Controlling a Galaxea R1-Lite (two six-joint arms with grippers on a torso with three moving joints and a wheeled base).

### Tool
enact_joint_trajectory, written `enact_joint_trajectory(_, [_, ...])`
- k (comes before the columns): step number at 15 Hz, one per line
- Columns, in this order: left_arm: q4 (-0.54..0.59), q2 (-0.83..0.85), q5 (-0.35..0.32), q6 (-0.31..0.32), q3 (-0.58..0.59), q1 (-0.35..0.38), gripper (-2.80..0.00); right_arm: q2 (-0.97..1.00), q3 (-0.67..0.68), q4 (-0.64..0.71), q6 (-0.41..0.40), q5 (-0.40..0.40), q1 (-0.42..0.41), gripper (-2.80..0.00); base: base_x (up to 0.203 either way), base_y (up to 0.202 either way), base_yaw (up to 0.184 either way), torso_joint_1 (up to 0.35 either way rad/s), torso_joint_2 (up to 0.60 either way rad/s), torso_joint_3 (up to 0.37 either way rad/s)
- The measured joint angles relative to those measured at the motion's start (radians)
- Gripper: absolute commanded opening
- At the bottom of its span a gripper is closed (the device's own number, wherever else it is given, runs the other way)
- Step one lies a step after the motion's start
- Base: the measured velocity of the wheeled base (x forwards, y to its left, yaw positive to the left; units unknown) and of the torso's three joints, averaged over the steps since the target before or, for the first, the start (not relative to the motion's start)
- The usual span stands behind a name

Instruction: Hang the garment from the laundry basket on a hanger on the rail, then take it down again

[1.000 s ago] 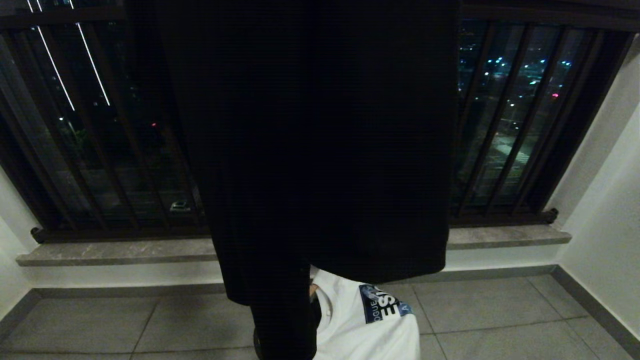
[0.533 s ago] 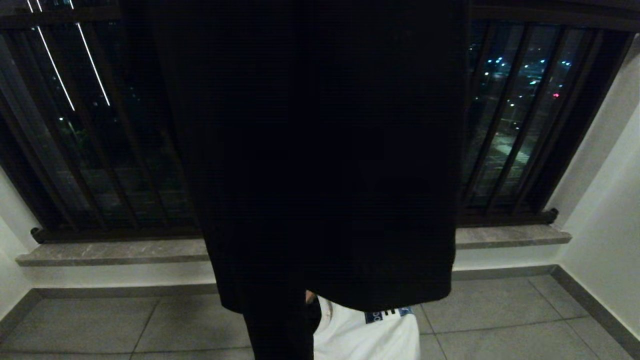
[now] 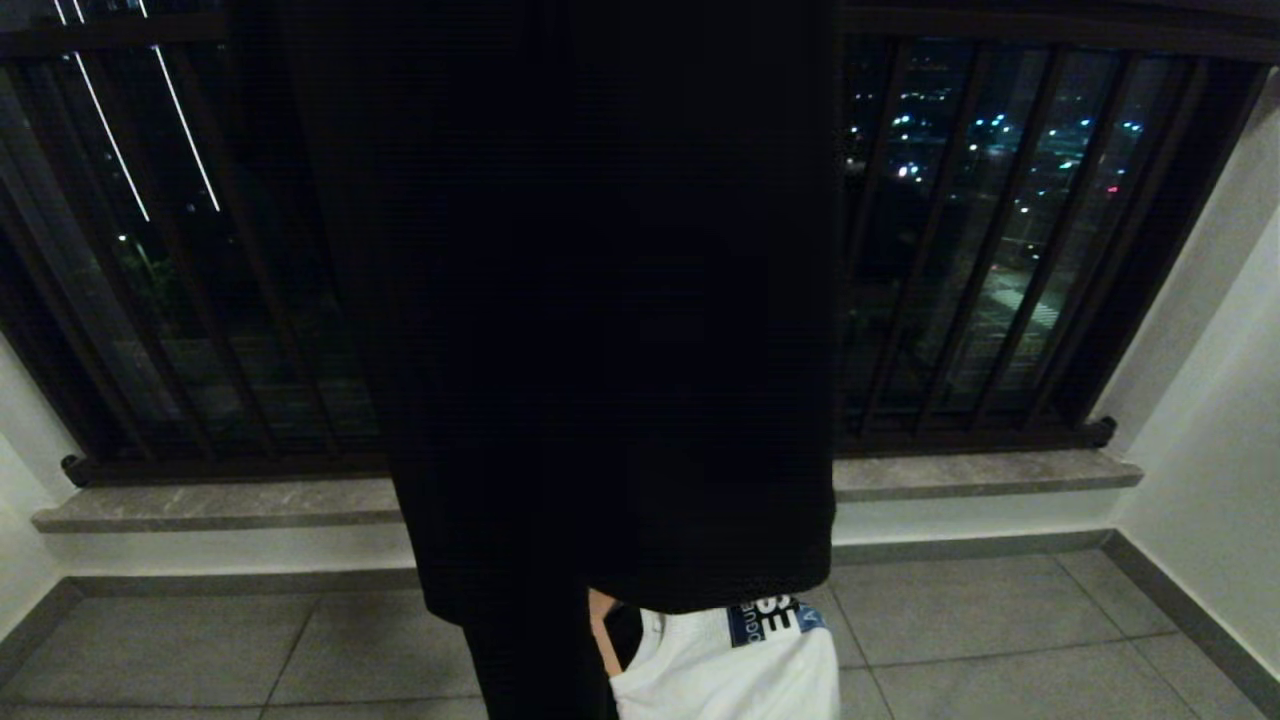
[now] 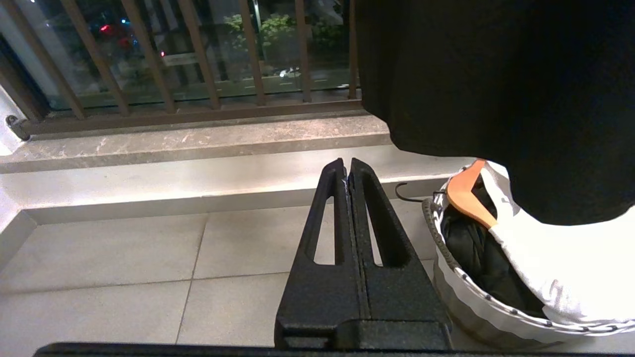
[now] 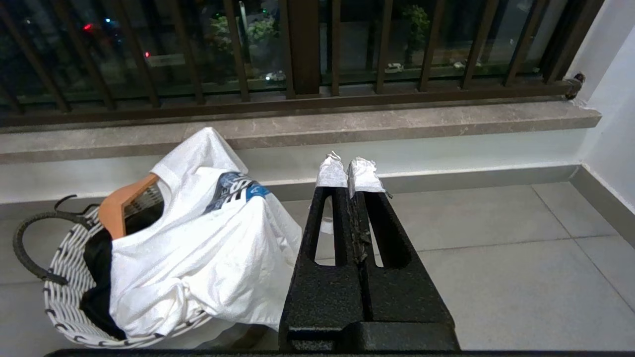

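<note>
Below the window bars, my left end effector (image 4: 349, 166) and right end effector (image 5: 347, 171) stay pressed together, empty; the hanging black garment (image 3: 600, 300) has swung left, while the laundry basket (image 5: 64, 297) waits untouched.

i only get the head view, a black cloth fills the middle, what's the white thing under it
Observer: A white shirt draped over the basket, shown by the right wrist view.
Operator: any hanger down there
Observer: Yes, a wooden hanger sticks up in the basket, inside the shirt's collar.
Operator: pincers holding anything
Observer: No. The left pincer is shut on nothing, beside the basket.
Operator: and the right
Observer: The right pincer is shut too, with white wrapped tips.
</note>
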Motion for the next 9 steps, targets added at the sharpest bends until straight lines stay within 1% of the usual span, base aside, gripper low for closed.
enact_joint_trajectory(1, [0.0, 0.0, 0.0, 0.0, 0.0, 0.0, -2.8, 0.0, 0.0, 0.0, 0.001, 0.0, 0.0, -2.8, 0.0, 0.0, 0.0, 0.006, -0.08, -0.094])
enact_joint_trajectory(2, [0.0, 0.0, 0.0, 0.0, 0.0, 0.0, -2.8, 0.0, 0.0, 0.0, 0.001, 0.0, 0.0, -2.8, 0.0, 0.0, 0.0, 0.007, -0.26, -0.246])
enact_joint_trajectory(7, [0.0, 0.0, 0.0, 0.0, 0.0, 0.0, -2.8, 0.0, 0.0, 0.0, 0.002, -0.001, 0.0, -2.8, 0.0, 0.0, 0.0, 0.022, -0.39, -0.365])
enact_joint_trajectory(9, [0.0, 0.0, 0.0, 0.001, 0.0, 0.0, -2.8, 0.0, 0.0, 0.0, 0.002, -0.001, 0.0, -2.8, 0.0, 0.0, 0.0, 0.082, -0.45, -0.376])
